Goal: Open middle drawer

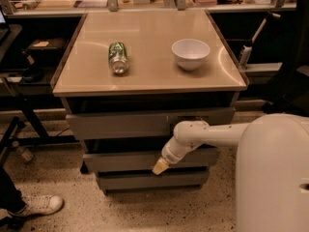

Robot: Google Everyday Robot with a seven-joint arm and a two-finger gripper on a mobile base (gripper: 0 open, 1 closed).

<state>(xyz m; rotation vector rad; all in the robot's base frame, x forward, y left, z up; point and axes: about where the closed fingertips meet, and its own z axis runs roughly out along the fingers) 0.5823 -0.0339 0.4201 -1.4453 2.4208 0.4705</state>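
The middle drawer (120, 161) is the plain grey front between the taller top front (116, 124) and the narrow bottom front (140, 181) of the cabinet under the beige tabletop. No interior of it shows. My gripper (160, 167), with a pale yellowish tip, is at the end of the white arm (212, 134) that reaches in from the right. The tip is at the lower edge of the middle drawer's front, right of its centre.
A green can (118, 57) lies on its side and a white bowl (190, 53) stands on the tabletop (145, 28). A person's dark leg and white shoe (36, 205) are on the floor at lower left. Dark desks and stands flank the cabinet.
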